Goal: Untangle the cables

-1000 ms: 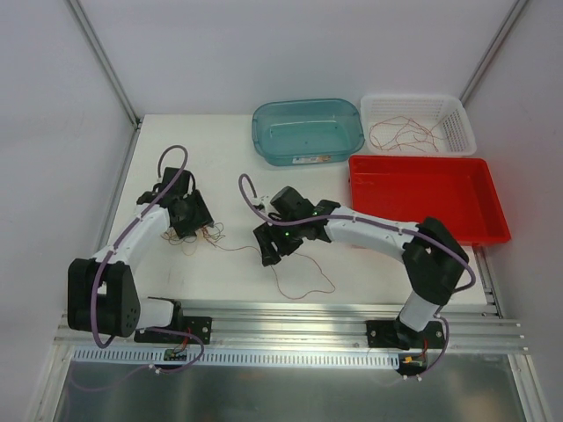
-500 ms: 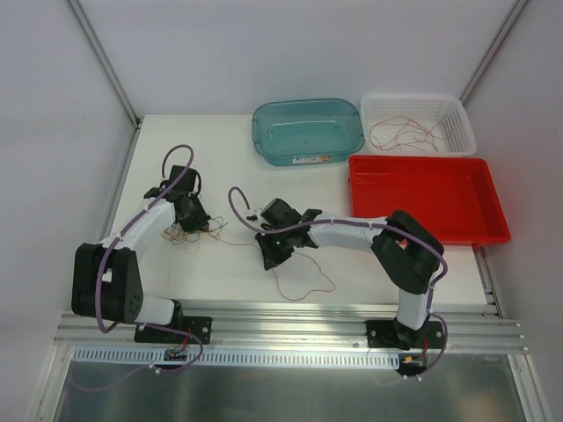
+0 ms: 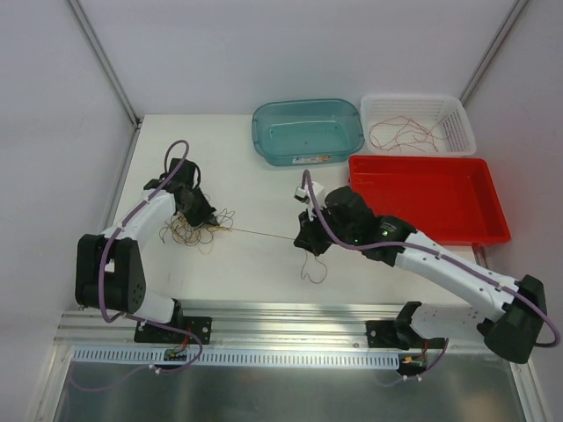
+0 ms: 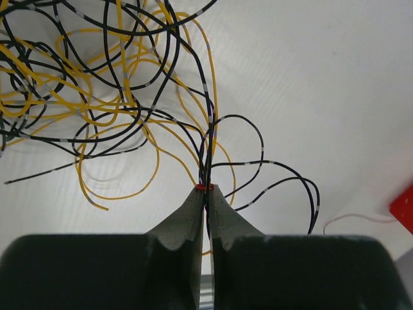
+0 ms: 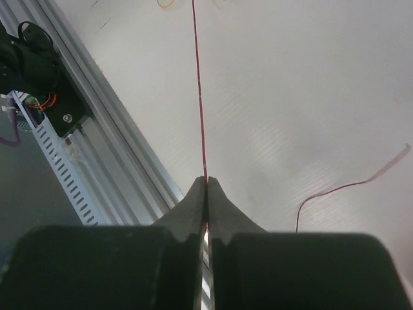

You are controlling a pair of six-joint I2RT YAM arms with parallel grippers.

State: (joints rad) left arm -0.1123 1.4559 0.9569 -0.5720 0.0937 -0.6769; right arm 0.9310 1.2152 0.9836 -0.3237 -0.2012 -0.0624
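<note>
table (image 3: 246, 185) is white and matte, boxed in by plain white walls (image 3: 53, 105), with metal corner posts at the back left and back right. aluminium rail (image 3: 290, 321) runs along the near edge and carries both arm bases; a bare metal sheet lies below it. teal tub (image 3: 264, 149) sits at the back centre, white basket (image 3: 418, 97) at the back right with a few thin wires (image 3: 405, 134) inside, and red tray (image 3: 422, 198) is just in front of the basket.

cables (image 3: 189, 230) lie in a loose yellow and black knot on the left of the table, spread wide in the left wrist view (image 4: 97, 97). left gripper (image 3: 201, 215) is at the knot's right edge, jaws clenched (image 4: 206, 190) on a few black and yellow strands, with a speck of red at the tips. red cable (image 3: 264, 234) runs taut across the table from the knot to the right gripper (image 3: 308, 239), which is pinched tight on it (image 5: 206, 184); the line goes straight up out of frame (image 5: 199, 97). a slack curl hangs onto the table under the right gripper.

hard to make out: strand colours in the top view, and which strands the left jaws actually hold. the knot's left part is cut off in the left wrist view, and a red corner shows at its right edge. the tub's label is unreadable.
</note>
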